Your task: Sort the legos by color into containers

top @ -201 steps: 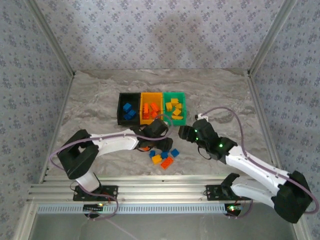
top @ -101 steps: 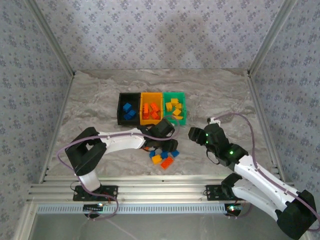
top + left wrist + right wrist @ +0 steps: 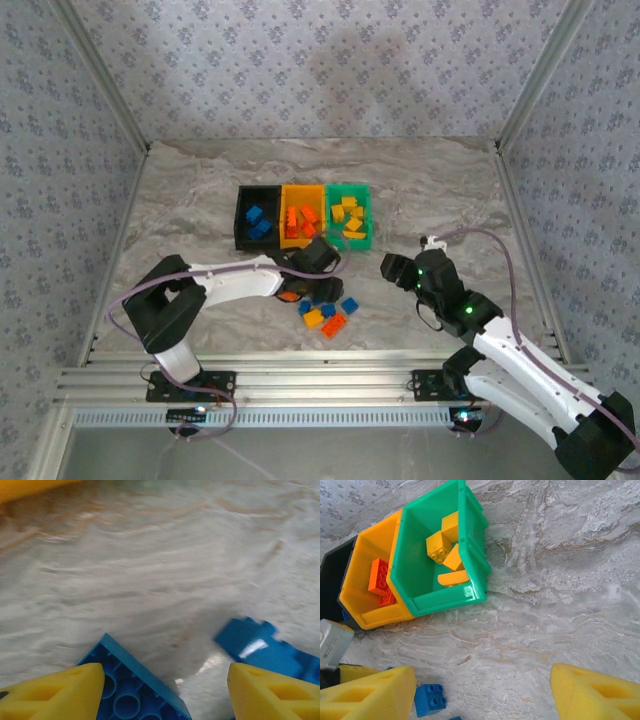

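Three joined bins stand at mid-table: black (image 3: 243,228) holding blue legos, orange-yellow (image 3: 301,243) holding orange-red ones, green (image 3: 349,243) holding yellow ones. Loose legos (image 3: 326,313) in blue, orange-red and yellow-orange lie just in front of them. My left gripper (image 3: 318,262) hangs low at the pile's far edge, open; in the left wrist view its left fingertip (image 3: 55,692) sits beside an upturned blue brick (image 3: 132,692), and a second blue brick (image 3: 265,647) lies to the right. My right gripper (image 3: 392,267) stands open over bare table, right of the pile, with nothing between its fingers.
In the right wrist view the green bin (image 3: 410,575) and the orange-yellow bin (image 3: 362,617) lie ahead at upper left. A small blue brick (image 3: 430,699) sits by my left fingertip (image 3: 370,695). Marbled table (image 3: 450,190) stretches right of the bins. Patterned walls enclose the workspace.
My right gripper has drawn back to the right, away from the green bin. My left gripper swung slightly right over the loose pile, then came back a little.
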Tool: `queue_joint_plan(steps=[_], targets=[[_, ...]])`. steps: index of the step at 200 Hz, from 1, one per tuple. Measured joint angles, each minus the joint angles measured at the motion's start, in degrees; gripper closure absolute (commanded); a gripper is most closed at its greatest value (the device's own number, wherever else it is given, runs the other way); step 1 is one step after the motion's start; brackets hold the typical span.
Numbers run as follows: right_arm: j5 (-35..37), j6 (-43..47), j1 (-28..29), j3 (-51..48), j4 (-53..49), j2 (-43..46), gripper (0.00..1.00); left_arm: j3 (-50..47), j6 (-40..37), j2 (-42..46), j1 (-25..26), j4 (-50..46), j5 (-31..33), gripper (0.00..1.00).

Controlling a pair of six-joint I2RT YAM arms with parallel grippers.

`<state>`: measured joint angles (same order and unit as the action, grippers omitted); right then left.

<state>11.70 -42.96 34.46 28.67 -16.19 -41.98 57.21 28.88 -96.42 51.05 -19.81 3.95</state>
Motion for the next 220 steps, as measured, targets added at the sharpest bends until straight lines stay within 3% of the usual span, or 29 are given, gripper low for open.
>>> queue_joint_plan(steps=[31,50,65,84,133,220], targets=[[-0.1,-0.2,0.0,0.0,0.0,0.0,0.27,1.6,-1.4,0.2,-1.8,-2.9,0.6,0.29],[-0.1,-0.2,-0.2,0.0,-0.1,0.5,0.27,2.0,-1.2,2.5,-1.0,-3.9,1.5,0.20],[-0.1,-0.2,-0.2,0.0,-0.1,1.0,0.27,2.0,0.2,5.1,-0.5,-4.9,2.6,0.12],[-0.1,-0.4,-0.2,-0.1,-0.1,1.3,0.27,1.2,3.3,7.7,-0.4,-5.3,4.1,0.10],[-0.2,-0.8,-0.4,-0.7,-0.2,1.4,0.27,-4.1,10.8,5.9,-0.5,-4.3,4.9,0.12],[-0.4,-0.8,-0.8,-0.8,-2.1,4.6,0.27,-0.8,9.9,-0.9,0.2,0.4,3.3,0.21]])
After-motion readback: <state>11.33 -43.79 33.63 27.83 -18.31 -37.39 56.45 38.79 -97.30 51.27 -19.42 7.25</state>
